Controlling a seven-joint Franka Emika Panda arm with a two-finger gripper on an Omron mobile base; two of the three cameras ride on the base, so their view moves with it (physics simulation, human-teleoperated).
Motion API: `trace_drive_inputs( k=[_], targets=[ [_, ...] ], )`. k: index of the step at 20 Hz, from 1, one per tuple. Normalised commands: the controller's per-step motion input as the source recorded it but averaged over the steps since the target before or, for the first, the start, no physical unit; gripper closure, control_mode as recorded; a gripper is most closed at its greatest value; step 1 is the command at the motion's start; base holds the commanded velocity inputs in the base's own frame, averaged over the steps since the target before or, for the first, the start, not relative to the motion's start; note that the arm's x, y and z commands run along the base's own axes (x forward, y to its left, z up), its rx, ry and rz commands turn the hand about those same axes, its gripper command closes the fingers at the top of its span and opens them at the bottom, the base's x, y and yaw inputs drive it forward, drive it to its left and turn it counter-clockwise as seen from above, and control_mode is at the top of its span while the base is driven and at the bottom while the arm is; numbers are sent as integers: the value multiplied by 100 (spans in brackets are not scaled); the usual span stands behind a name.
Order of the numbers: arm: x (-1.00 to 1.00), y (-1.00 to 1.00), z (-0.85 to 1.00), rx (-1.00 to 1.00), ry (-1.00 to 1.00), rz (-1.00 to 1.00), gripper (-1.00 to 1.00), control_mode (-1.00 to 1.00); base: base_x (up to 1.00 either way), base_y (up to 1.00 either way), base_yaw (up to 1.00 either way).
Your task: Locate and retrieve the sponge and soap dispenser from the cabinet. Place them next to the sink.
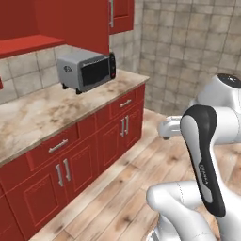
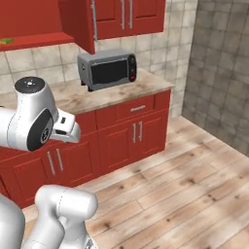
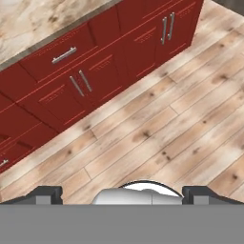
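Note:
The red cabinet stands open at the upper left, its door swung out with a long grey bar handle. On its red shelf a sliver of the green sponge shows at the picture's left edge. The same shelf appears in the left base view. My gripper is open, its fingertips far apart, and it hangs over the wooden floor, pointing down in front of the base cupboards and well below the cabinet. The soap dispenser and the sink are out of view.
A grey microwave sits on the marble counter under the open door. Red base cupboards with small handles run along the wall. Wooden floor stretches to the right, up to a tiled wall.

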Motion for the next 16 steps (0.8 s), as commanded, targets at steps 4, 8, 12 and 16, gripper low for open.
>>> trace_drive_inputs(
  k=[4, 8, 12, 16],
  targets=[
    [0, 0, 0, 0, 0, 0, -100, 100, 43, -6, 39],
    [0, 0, 0, 0, 0, 0, -100, 100, 35, 1, 26],
    [0, 0, 0, 0, 0, 0, -100, 100, 39, 6, 17],
    [0, 0, 0, 0, 0, 0, -100, 100, 62, 13, 7]
  ],
)
